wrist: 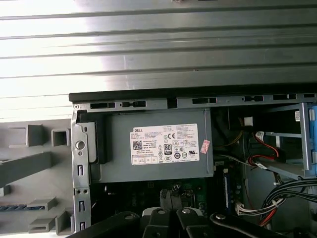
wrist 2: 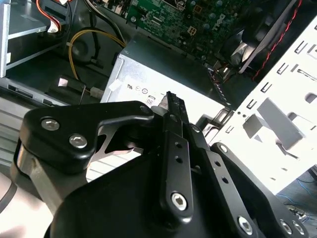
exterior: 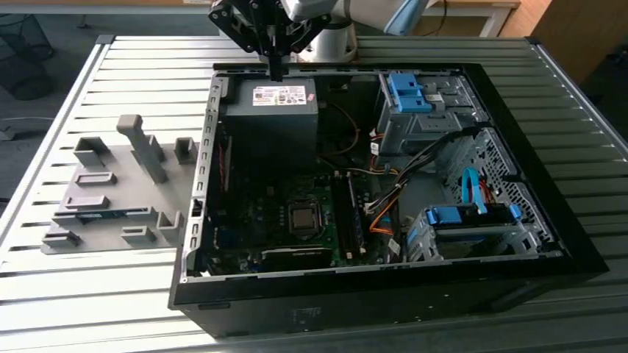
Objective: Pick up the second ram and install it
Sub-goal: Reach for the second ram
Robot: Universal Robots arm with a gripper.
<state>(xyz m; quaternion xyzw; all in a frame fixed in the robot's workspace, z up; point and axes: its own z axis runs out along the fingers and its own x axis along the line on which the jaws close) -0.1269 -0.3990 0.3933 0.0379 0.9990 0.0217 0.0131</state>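
The second ram (exterior: 99,215) is a thin blue-green stick lying in the grey fixture plate (exterior: 108,158) on the exterior view's left, beside the open computer case (exterior: 393,294). In the first wrist view, the ram (wrist: 12,207) shows as a short blue strip at the picture's edge. My gripper (exterior: 278,72) hangs over the far edge of the case, above the grey power supply (exterior: 273,110), well away from the ram. Its black fingers (wrist 2: 171,106) are pressed together and hold nothing. The long black memory slots (exterior: 345,213) run across the motherboard, to the right of the processor socket.
The case sits on a slatted metal table (exterior: 118,66). Inside are blue drive brackets (exterior: 410,94), a drive cage (exterior: 471,220) and orange, red and black cables (exterior: 383,213). Grey upright blocks (exterior: 143,147) rise from the fixture. The arm's base (exterior: 329,48) stands behind the case.
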